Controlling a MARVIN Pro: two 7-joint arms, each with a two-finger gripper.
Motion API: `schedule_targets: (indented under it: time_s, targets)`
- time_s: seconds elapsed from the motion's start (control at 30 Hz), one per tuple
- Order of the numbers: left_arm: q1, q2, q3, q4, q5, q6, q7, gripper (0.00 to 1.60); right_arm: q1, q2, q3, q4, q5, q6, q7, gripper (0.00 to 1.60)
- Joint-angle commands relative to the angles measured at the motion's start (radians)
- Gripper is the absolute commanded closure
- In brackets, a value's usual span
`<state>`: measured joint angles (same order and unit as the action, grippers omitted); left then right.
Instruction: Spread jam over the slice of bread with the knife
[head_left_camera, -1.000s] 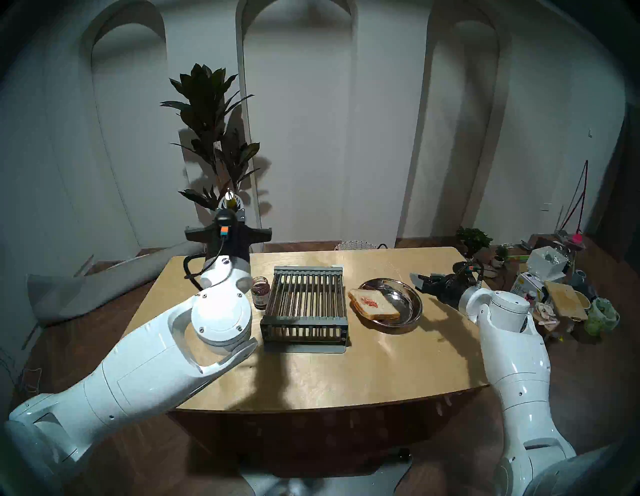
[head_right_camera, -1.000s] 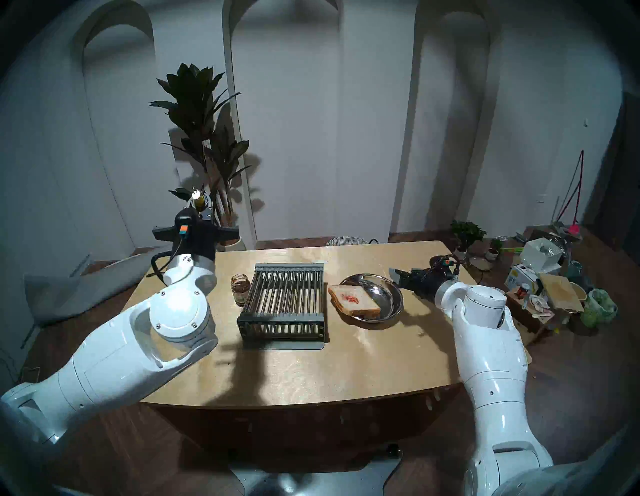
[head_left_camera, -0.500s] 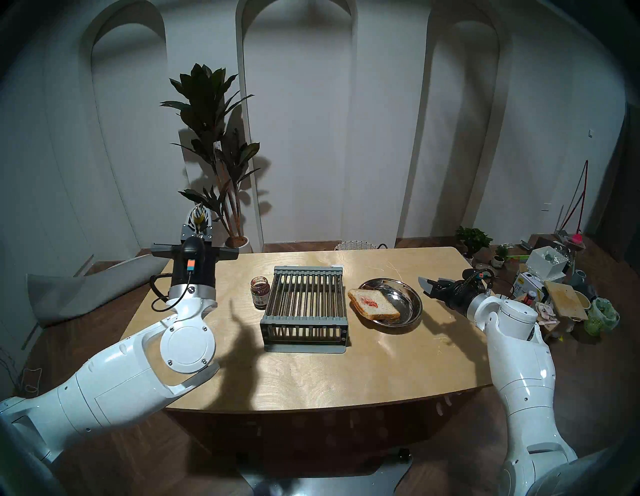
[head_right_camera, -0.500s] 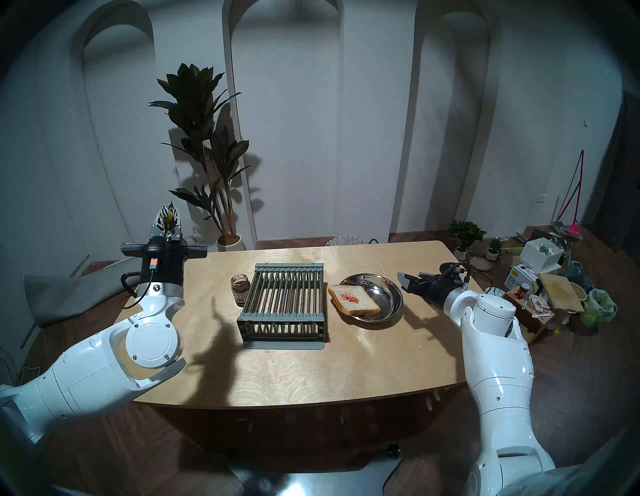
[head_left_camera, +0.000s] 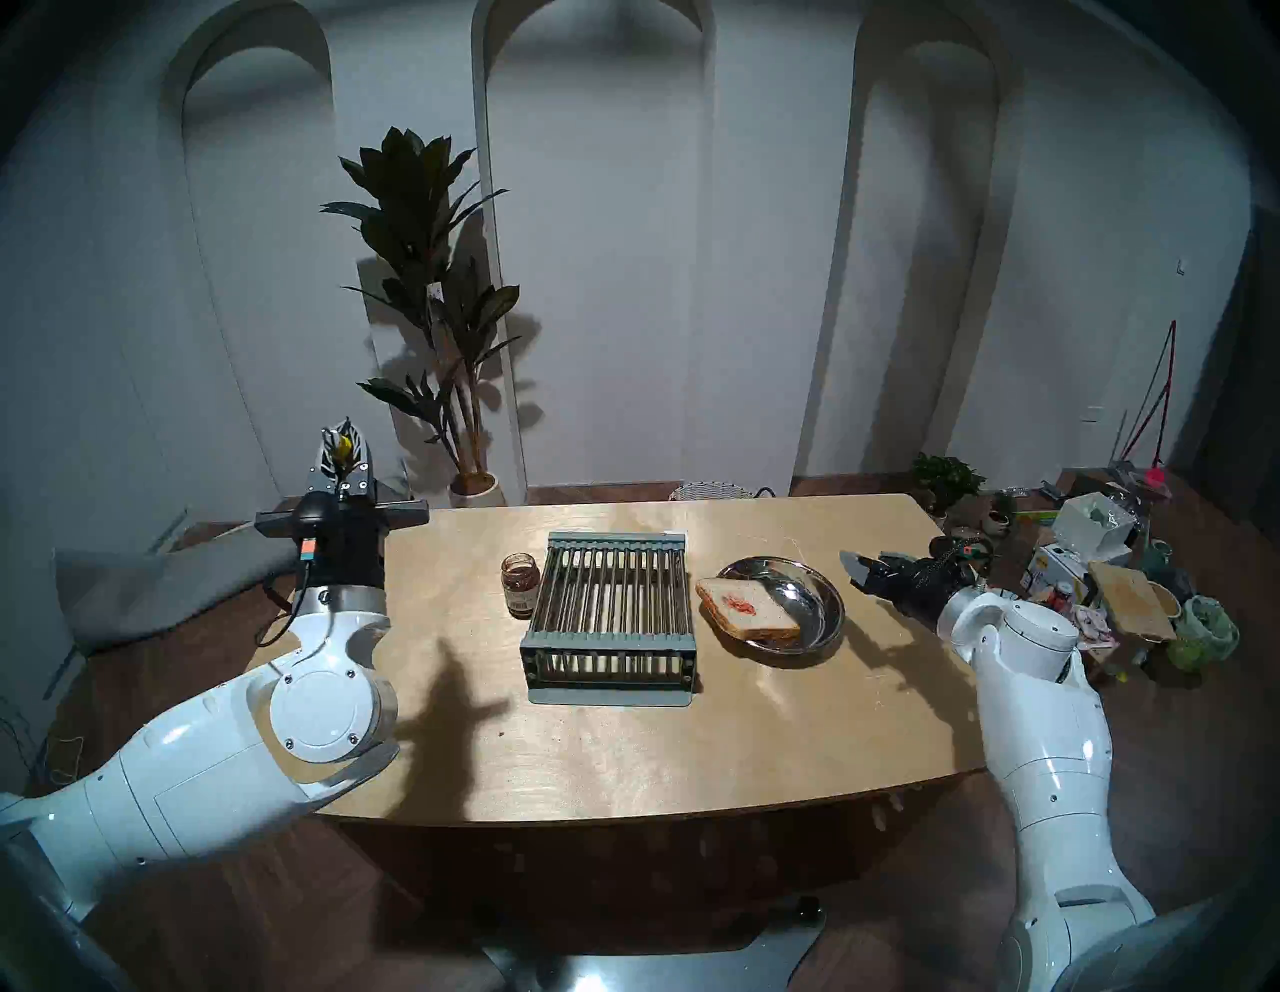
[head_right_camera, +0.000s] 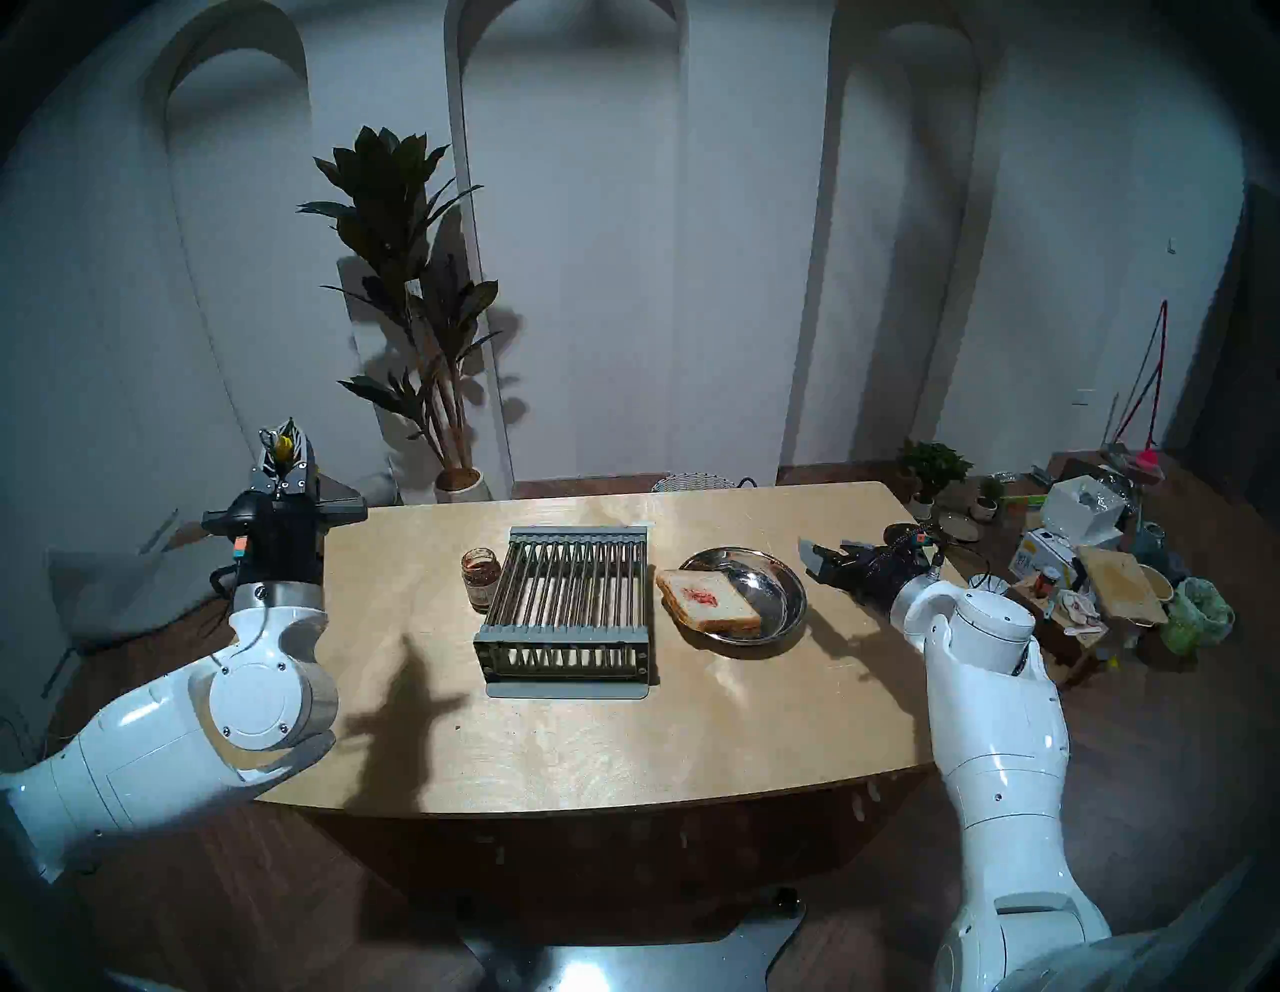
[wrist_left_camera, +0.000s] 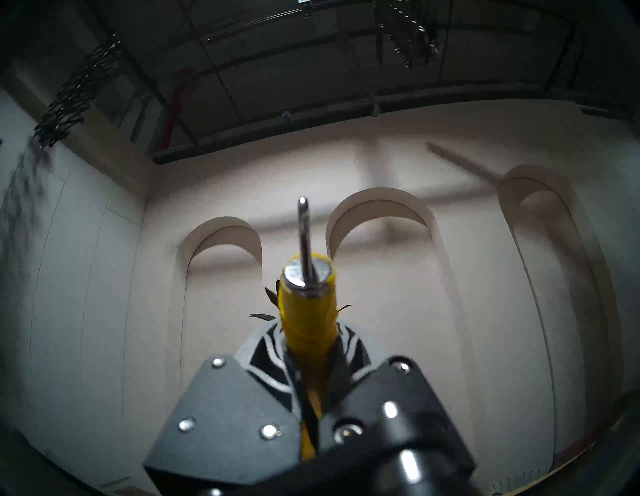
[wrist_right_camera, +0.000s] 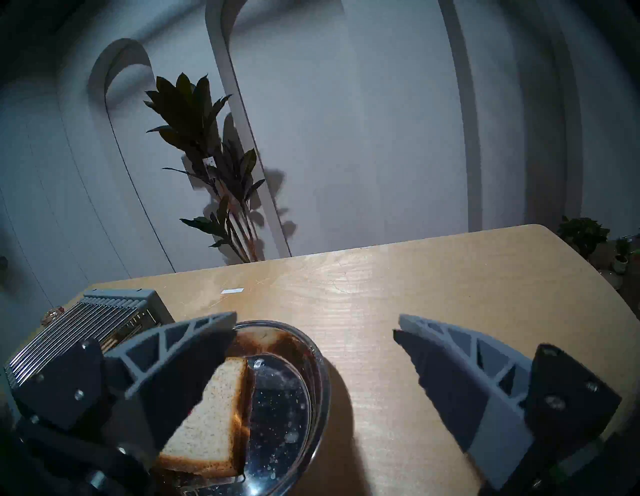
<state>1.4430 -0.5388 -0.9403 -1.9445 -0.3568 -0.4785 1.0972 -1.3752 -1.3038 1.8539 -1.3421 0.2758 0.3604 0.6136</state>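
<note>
L gripper (head_left_camera: 341, 443) fingers pinch knife (wrist_left_camera: 309, 313) off desk's (head_left_camera: 623, 755) far-left corner. R gripper (wrist_right_camera: 313, 332) fingers spread by plate (head_left_camera: 821, 596); bread (head_left_camera: 744, 609) w/ jam smear (head_left_camera: 740, 605) on it, desk's right side. Jar (head_left_camera: 519, 583) left of rack (head_left_camera: 609, 609).

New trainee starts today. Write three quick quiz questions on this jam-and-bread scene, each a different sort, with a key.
1. True or false: the left gripper is shut on the knife.
2. The bread lies on: A) the rack B) the metal plate C) the bare table.
3. Fill in: the jam jar stands beside the rack, on the robot's ___ side.

Key: 1 true; 2 B; 3 left.
</note>
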Motion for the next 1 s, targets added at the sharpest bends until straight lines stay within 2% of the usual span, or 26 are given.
schedule_targets:
  time_s: [0.0, 0.1, 0.23, 0.43, 0.5, 0.57, 0.6, 0.63, 0.73, 0.97]
  targets:
    - [0.024, 0.017, -0.060, -0.005, -0.090, -0.125, 0.009, 1.60, 0.017, -0.003, -0.010, -0.012, -0.008, -0.026, -0.002, 0.00]
    - [0.040, 0.027, -0.071, -0.021, -0.122, -0.169, -0.005, 1.60, 0.017, -0.002, -0.014, -0.011, -0.010, -0.033, -0.003, 0.00]
    - [0.065, 0.053, -0.068, -0.070, -0.121, -0.245, -0.058, 1.60, 0.016, -0.002, -0.022, -0.011, -0.016, -0.049, -0.005, 0.00]
    - [0.104, 0.094, -0.027, -0.132, -0.067, -0.345, -0.169, 1.60, 0.012, -0.010, -0.030, -0.010, -0.029, -0.080, -0.011, 0.00]
    - [0.110, 0.114, -0.009, -0.130, -0.032, -0.392, -0.218, 1.60, 0.011, -0.013, -0.031, -0.008, -0.034, -0.092, -0.016, 0.00]
    - [0.102, 0.127, 0.017, -0.124, 0.011, -0.407, -0.244, 1.60, 0.012, -0.017, -0.032, -0.007, -0.039, -0.102, -0.024, 0.00]
    - [0.102, 0.123, 0.019, -0.120, 0.039, -0.369, -0.265, 1.60, 0.013, -0.021, -0.031, -0.008, -0.042, -0.105, -0.032, 0.00]
    - [0.096, 0.115, 0.027, -0.121, 0.047, -0.363, -0.272, 1.60, 0.015, -0.022, -0.031, -0.009, -0.044, -0.105, -0.037, 0.00]
    - [0.081, 0.075, 0.040, -0.112, 0.120, -0.262, -0.269, 1.60, 0.021, -0.024, -0.029, -0.009, -0.045, -0.107, -0.044, 0.00]
    - [0.034, -0.029, 0.074, -0.092, 0.218, -0.130, -0.238, 1.60, 0.035, -0.024, -0.026, 0.005, -0.048, -0.114, -0.052, 0.00]
